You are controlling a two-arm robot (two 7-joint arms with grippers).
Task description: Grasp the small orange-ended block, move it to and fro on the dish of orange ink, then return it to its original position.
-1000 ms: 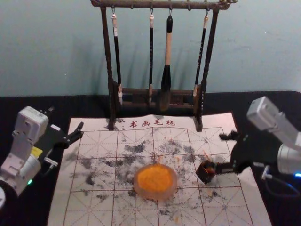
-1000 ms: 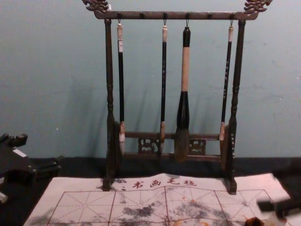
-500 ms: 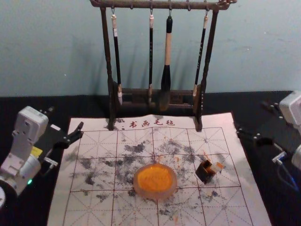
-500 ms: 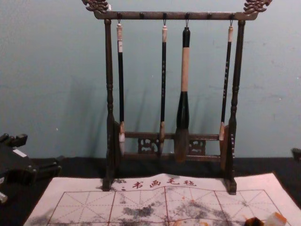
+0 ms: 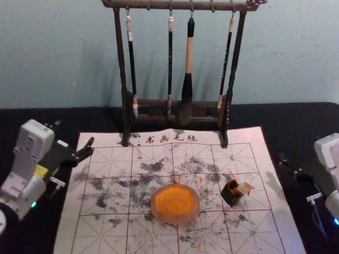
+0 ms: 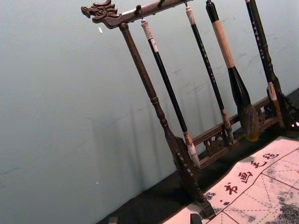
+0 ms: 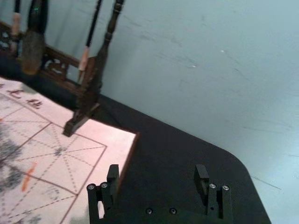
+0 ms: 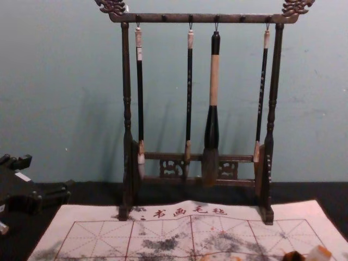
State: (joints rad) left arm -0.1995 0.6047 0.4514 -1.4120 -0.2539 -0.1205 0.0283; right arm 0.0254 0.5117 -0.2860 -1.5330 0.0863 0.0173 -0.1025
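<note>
Block (image 5: 244,188) with the orange end is on the white mat (image 5: 66,235), to the right of the round dish (image 5: 175,218). It leans to one side, up against or partly in a small dark box (image 5: 231,194); I cannot tell which. The dish holds orange ink (image 5: 175,199) and does not touch the box. The right gripper (image 5: 288,165) is off by the mat's right edge, over the black table (image 5: 310,121), well apart from the block. In its own wrist view, its two fingers are spread wide, with nothing between them. The left gripper (image 5: 74,133) is parked near the mat's far left corner, with its fingers spread apart and nothing in them. At the far side of the mat is a dark wooden rack (image 5: 180,5), and four brushes (image 5: 189,66) hang down from it, one much fatter than the others.
</note>
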